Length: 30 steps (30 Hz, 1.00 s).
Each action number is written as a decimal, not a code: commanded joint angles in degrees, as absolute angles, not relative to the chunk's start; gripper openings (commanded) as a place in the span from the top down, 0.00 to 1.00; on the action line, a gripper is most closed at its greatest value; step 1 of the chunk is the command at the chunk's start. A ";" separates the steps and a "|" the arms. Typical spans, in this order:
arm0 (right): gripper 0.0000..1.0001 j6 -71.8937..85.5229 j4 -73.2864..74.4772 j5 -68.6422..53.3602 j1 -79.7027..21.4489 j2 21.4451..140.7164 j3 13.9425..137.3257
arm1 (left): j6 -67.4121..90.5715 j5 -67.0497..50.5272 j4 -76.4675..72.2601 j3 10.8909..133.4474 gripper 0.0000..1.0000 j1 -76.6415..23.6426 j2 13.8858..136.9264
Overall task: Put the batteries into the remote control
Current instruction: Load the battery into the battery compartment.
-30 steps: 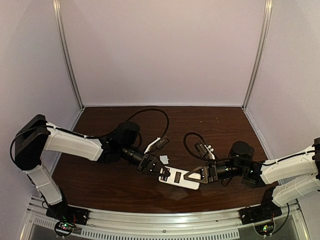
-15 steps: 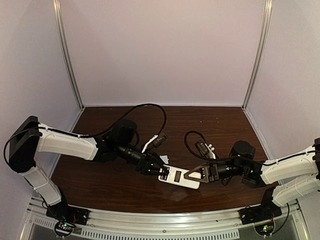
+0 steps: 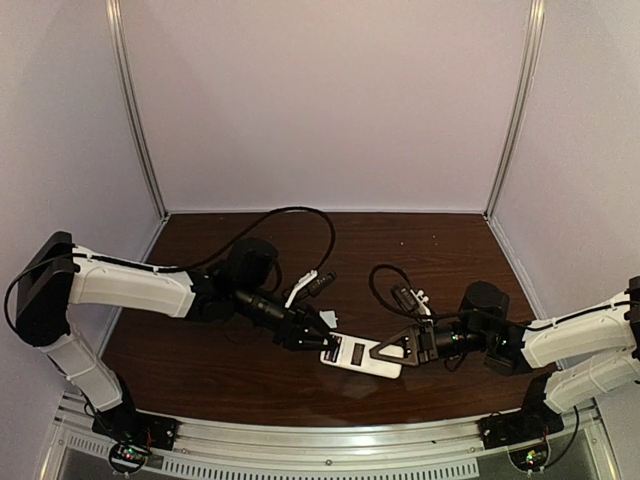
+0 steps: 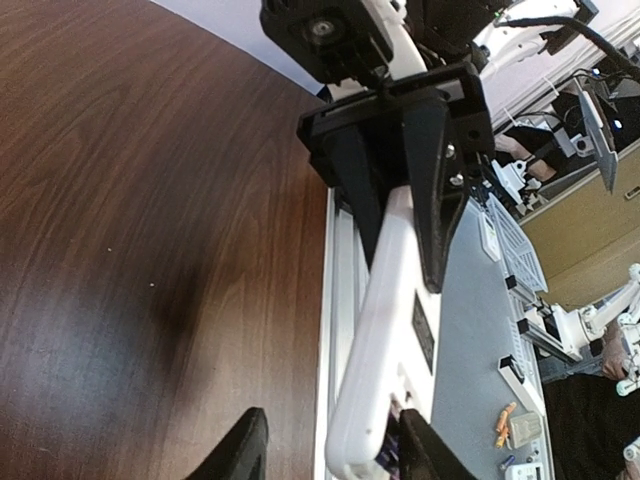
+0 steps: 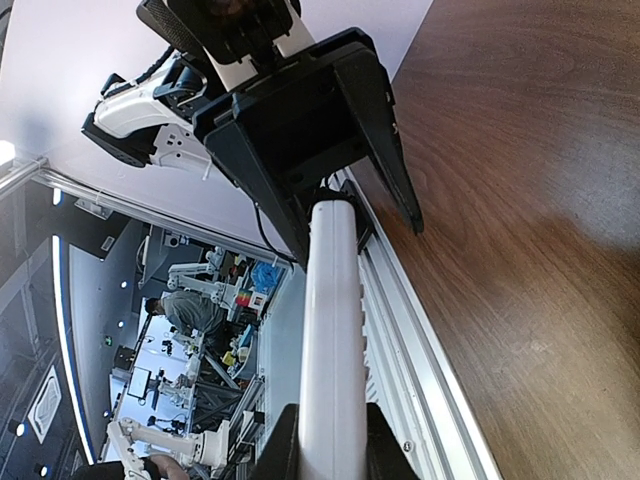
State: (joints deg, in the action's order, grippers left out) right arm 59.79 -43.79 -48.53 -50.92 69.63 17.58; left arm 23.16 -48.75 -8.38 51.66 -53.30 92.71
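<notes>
The white remote control (image 3: 366,363) is held off the table, back side up with its dark recess showing. My right gripper (image 3: 393,350) is shut on its right end, and in the right wrist view the fingers (image 5: 286,448) clamp the remote (image 5: 330,330) edge-on. My left gripper (image 3: 322,342) is open, its jaws straddling the remote's left end (image 4: 385,330) with a gap on one side. One purple-blue battery (image 4: 388,456) shows at the recess beside my left gripper's right finger (image 4: 422,450). The second battery is not in view.
A small thin white piece (image 3: 328,320) lies on the brown table just behind the left gripper. A looped black cable with a small white connector (image 3: 414,297) lies behind the right gripper. An aluminium rail (image 3: 330,440) runs along the near edge, and walls enclose the table.
My left gripper has barely moved at the remote's left end, and its jaws now straddle that end. The right gripper still holds the remote, nearly unmoved.
</notes>
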 commanded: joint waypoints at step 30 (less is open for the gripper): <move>1.00 55.55 -43.73 -52.84 -51.15 65.89 20.10 | 19.41 -41.19 1.12 56.53 0.68 -56.48 95.44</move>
